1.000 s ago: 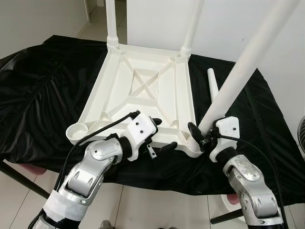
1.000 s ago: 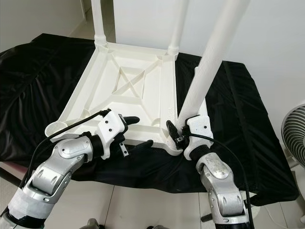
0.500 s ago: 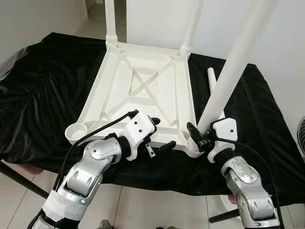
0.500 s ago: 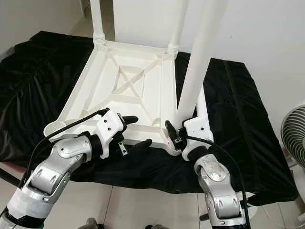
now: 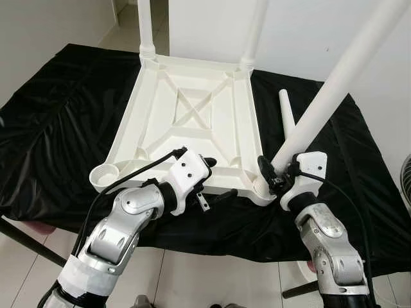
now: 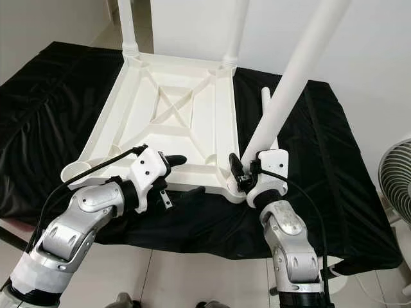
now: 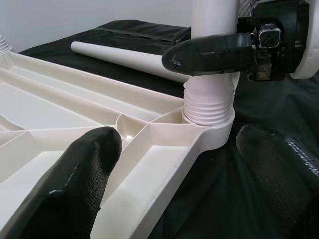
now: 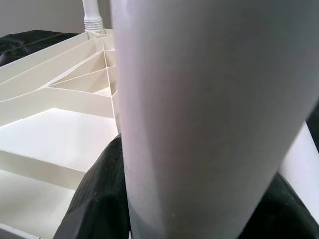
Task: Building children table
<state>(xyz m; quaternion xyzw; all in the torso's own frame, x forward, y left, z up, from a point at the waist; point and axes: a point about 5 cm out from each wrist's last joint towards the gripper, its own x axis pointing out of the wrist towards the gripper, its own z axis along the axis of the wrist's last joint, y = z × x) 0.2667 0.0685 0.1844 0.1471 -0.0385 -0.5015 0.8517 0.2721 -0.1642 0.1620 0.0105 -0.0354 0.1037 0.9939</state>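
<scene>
A white plastic tabletop [image 5: 158, 138] lies upside down on a black cloth. Two white legs [image 5: 146, 25] [image 5: 255, 32] stand upright in its far corners. My right gripper [image 5: 277, 176] is shut on a third leg [image 5: 334, 83], which leans to the right with its threaded end [image 7: 208, 104] in the near right corner socket. In the right wrist view that leg [image 8: 199, 114] sits between the black fingers [image 8: 97, 199]. My left gripper [image 5: 215, 179] is open, astride the tabletop's near edge just left of that corner. A fourth leg [image 5: 286, 112] lies loose on the cloth. The near left socket [image 5: 104, 174] holds nothing.
The black cloth [image 5: 58, 115] drapes over the work surface's edges, with tiled floor below. A fan [image 6: 395, 186] stands at the right. A white wall is close behind. A dark support bar [image 5: 26, 240] slants under the near left edge.
The held leg went from leaning right to leaning a little less, and now leans further right again; my right gripper shifted with it. The left gripper has stayed on the near edge.
</scene>
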